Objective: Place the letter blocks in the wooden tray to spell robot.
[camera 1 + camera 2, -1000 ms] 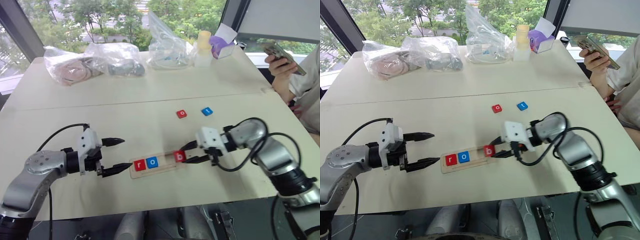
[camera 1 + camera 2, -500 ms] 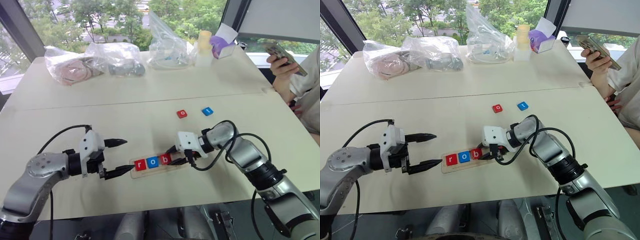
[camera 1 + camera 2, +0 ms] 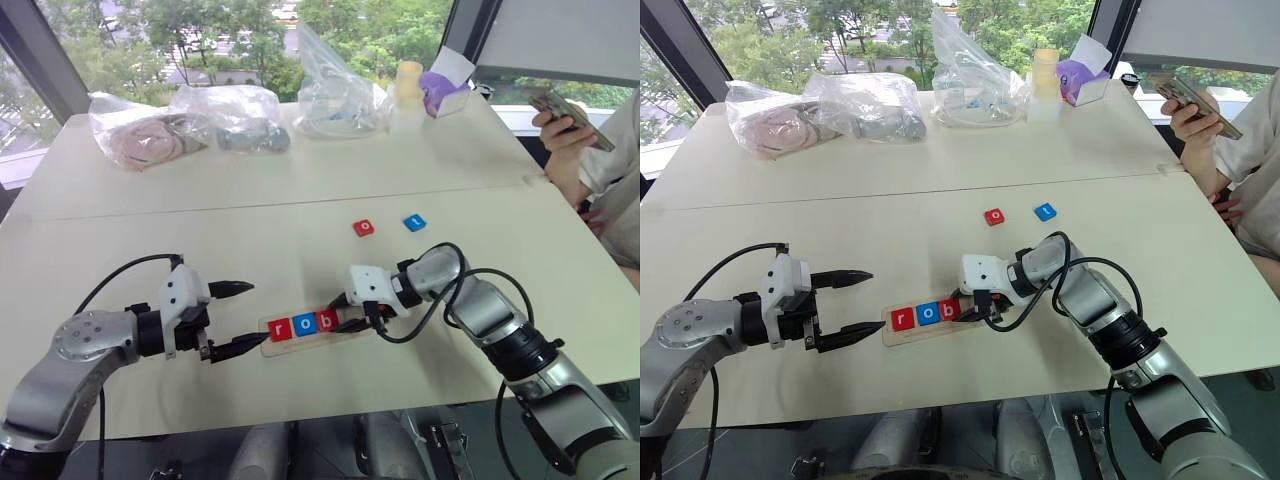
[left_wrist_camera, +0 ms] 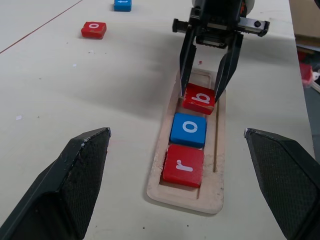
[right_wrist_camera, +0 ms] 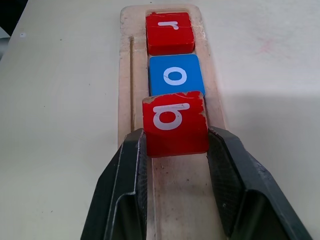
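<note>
The wooden tray (image 4: 185,202) lies near the table's front edge. In it sit a red r block (image 3: 280,328) and a blue o block (image 3: 304,323) side by side. My right gripper (image 3: 338,312) is shut on a red b block (image 5: 175,125), held slightly tilted in the tray right against the blue o. A red o block (image 3: 364,228) and a blue t block (image 3: 414,222) lie loose farther back on the table. My left gripper (image 3: 255,315) stands open just left of the tray's end, with nothing between its fingers.
Clear plastic bags (image 3: 230,115) and small containers (image 3: 408,95) crowd the table's far edge. A person holding a phone (image 3: 560,105) sits at the right side of the table.
My right gripper has carried the red b block leftward along the tray and down, up against the blue o. The left gripper has stayed put.
</note>
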Controlling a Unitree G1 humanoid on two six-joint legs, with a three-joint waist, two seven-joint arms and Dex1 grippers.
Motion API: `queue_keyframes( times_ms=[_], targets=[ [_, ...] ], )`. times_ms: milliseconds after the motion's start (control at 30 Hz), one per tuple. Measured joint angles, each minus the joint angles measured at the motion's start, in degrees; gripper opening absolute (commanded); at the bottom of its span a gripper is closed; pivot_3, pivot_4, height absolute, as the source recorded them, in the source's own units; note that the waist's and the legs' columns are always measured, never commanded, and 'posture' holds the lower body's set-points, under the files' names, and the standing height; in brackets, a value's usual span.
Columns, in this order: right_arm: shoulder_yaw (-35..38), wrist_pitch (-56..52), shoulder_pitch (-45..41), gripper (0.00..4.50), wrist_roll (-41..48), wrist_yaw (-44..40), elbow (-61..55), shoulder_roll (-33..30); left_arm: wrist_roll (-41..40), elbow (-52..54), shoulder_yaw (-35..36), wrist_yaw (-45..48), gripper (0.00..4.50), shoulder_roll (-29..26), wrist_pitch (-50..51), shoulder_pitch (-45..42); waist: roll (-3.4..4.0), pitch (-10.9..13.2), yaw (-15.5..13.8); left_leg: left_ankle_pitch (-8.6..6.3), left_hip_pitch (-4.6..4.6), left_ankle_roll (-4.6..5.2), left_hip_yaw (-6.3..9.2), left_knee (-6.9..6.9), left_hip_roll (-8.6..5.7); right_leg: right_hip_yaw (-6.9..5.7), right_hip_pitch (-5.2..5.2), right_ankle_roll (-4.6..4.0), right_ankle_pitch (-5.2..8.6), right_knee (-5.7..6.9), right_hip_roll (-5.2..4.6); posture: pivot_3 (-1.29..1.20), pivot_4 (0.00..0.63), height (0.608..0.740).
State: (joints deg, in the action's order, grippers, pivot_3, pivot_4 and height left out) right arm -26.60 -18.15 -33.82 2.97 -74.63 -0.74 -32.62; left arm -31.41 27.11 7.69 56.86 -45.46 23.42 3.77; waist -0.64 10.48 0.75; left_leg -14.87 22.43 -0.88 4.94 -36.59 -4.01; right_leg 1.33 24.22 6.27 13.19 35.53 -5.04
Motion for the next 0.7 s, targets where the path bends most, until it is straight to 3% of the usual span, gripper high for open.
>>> queue_keyframes(
  times_ms=[100, 400, 700],
  targets=[
    [0.0, 0.0, 0.0, 4.48, -0.1, 0.0, 0.0, 0.1, 0.0, 0.0, 0.0, 0.0, 4.50, 0.0, 0.0, 0.0, 0.00, 0.0, 0.0, 0.00, 0.00, 0.00, 0.00, 0.00, 0.00, 0.00, 0.00, 0.00, 0.00, 0.00, 0.00, 0.00, 0.150, 0.740],
    [1.5, -1.4, -0.6, 4.48, 0.4, 2.0, 0.0, 0.3, 0.0, 0.0, 0.0, -0.1, 4.50, 0.0, 0.0, -0.7, 0.00, 0.0, 0.0, 0.00, 0.00, 0.00, 0.00, 0.00, 0.00, 0.00, 0.01, 0.00, 0.00, 0.01, 0.00, 0.00, 0.150, 0.740],
    [16.6, -20.4, -8.0, 4.48, 0.6, 26.6, 6.0, 8.1, 0.1, -0.1, -0.4, -0.2, 4.50, 0.6, 0.0, -1.6, 0.00, 0.0, 0.0, 0.04, 0.00, -0.06, 0.01, 0.06, 0.00, 0.04, 0.10, -0.06, -0.04, 0.07, 0.01, 0.00, 0.150, 0.740]
  ],
)
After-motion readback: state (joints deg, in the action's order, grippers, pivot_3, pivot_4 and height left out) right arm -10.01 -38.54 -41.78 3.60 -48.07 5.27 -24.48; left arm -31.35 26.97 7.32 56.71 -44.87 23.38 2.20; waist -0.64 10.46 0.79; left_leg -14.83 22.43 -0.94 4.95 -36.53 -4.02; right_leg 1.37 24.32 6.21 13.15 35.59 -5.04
